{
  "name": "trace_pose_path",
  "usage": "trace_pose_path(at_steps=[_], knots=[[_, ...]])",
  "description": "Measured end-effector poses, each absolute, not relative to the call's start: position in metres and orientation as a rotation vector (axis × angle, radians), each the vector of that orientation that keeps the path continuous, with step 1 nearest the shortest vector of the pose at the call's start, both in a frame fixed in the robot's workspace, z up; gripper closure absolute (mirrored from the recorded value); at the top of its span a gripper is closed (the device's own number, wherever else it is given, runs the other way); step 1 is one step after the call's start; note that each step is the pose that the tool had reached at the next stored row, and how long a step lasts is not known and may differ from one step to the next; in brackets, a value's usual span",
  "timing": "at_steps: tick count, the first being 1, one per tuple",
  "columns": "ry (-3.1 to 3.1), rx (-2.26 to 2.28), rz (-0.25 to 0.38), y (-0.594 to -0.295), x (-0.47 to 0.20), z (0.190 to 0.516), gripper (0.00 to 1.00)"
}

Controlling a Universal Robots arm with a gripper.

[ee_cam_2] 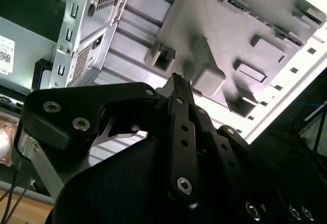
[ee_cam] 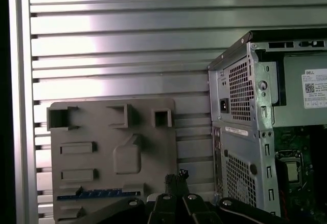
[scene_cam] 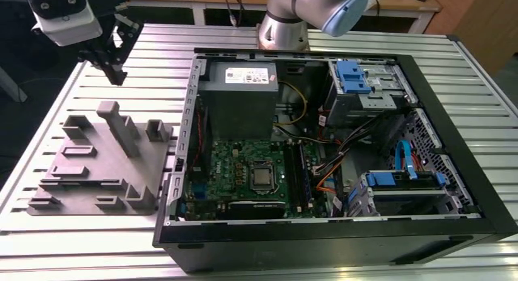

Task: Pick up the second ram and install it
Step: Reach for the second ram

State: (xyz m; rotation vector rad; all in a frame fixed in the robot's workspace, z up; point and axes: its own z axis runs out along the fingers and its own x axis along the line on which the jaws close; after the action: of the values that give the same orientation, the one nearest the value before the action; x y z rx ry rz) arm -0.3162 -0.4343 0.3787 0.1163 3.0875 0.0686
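The second ram is a thin dark strip with a bluish edge, standing on its long edge in a groove of the grey fixture plate. In the exterior view that plate sits on the table to the left of the open computer case. My gripper hangs high above the table at the plate's far side, away from the ram. In both wrist views its black fingertips are pressed together with nothing between them. The motherboard lies inside the case, with long black slots on its right.
Grey upright blocks rise from the fixture plate. The case holds a power supply, blue drive cages and loose cables. The slatted metal table has bare room in front of the plate.
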Motion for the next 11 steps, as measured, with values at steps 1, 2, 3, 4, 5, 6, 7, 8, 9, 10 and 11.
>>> trace_pose_path(at_steps=[1, 2, 3, 4, 5, 6, 7, 8, 9, 10, 11], knots=[[3.087, 0.116, 0.069, -0.436, -0.317, 0.378, 0.93], [3.087, 0.116, 0.069, -0.437, -0.317, 0.378, 0.93], [3.087, 0.116, 0.069, -0.439, -0.317, 0.377, 0.93], [3.087, 0.116, 0.069, -0.44, -0.318, 0.377, 0.93], [3.087, 0.116, 0.069, -0.442, -0.318, 0.376, 0.93], [3.088, 0.116, 0.069, -0.444, -0.319, 0.376, 0.93], [3.088, 0.116, 0.069, -0.445, -0.319, 0.375, 0.93], [3.088, 0.116, 0.069, -0.447, -0.32, 0.375, 0.93], [3.087, 0.116, 0.069, -0.448, -0.321, 0.374, 0.93], [3.087, 0.116, 0.069, -0.45, -0.322, 0.374, 0.93], [3.087, 0.116, 0.069, -0.451, -0.322, 0.373, 0.93]])
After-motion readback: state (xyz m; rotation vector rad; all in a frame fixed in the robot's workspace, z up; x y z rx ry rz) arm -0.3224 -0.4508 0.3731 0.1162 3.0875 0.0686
